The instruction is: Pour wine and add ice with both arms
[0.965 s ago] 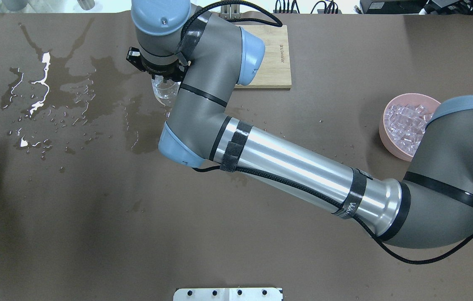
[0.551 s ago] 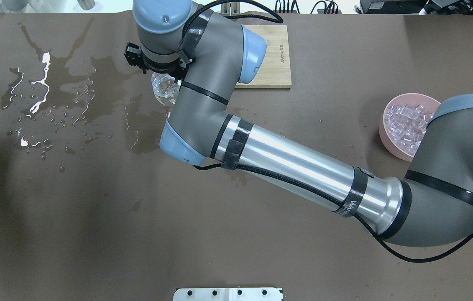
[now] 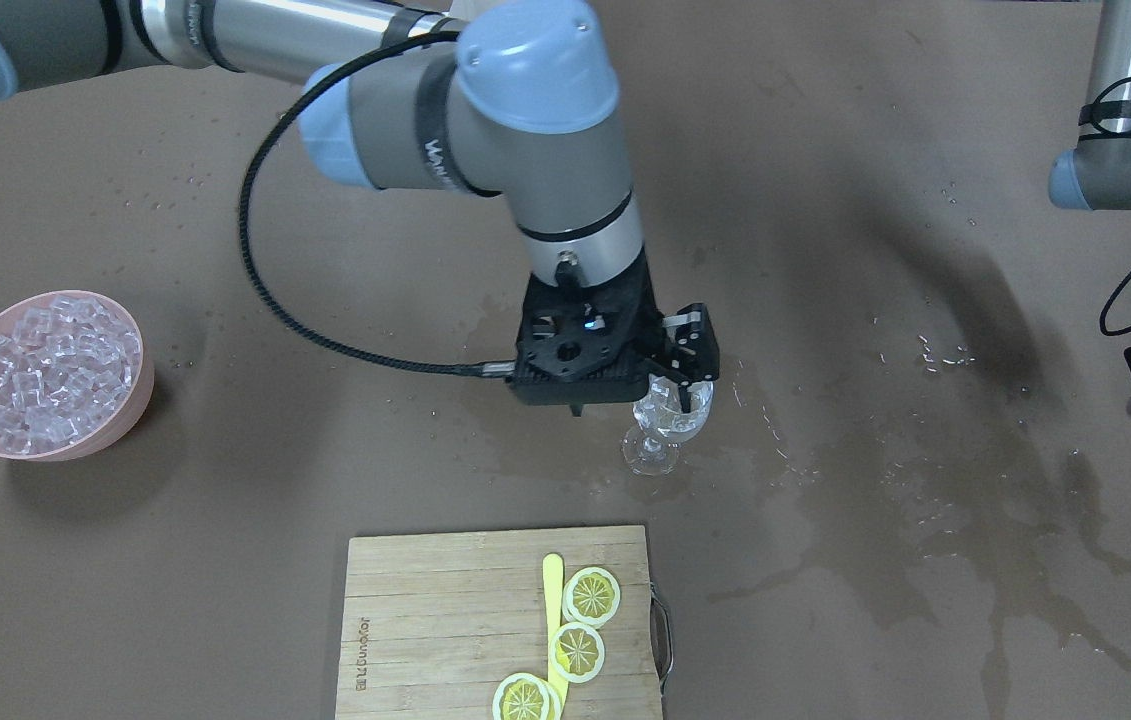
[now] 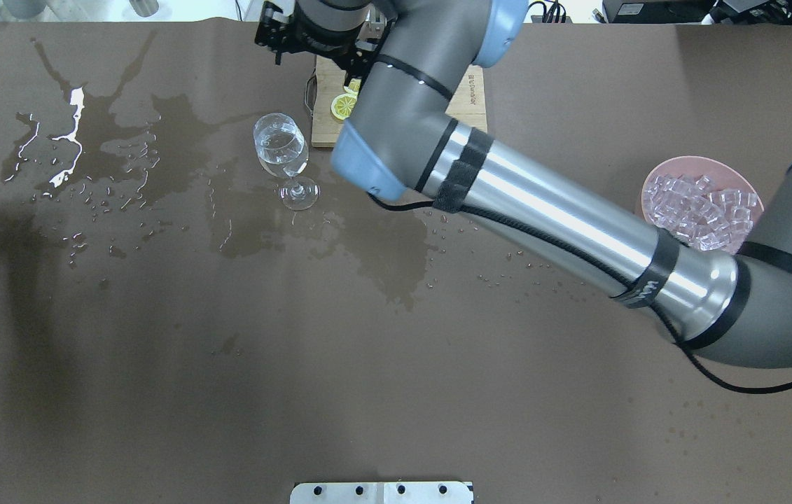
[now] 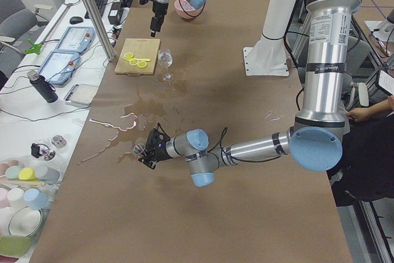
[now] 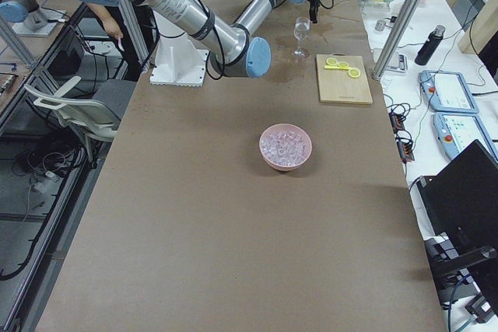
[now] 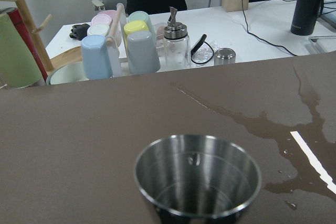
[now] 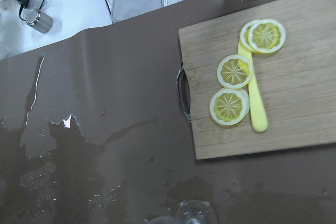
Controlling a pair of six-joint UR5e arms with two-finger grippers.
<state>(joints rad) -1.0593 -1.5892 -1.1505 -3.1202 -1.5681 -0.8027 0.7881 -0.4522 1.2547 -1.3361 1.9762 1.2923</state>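
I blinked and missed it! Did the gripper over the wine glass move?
Yes. The right gripper left the wine glass, moving toward the table's far edge beside the cutting board.

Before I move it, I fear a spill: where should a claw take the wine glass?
By its stem, with the claw level, coming from the robot's left, away from the cutting board. The wine glass stands upright with liquid in its open bowl, so a sideways grip on the thin stem should keep it level.
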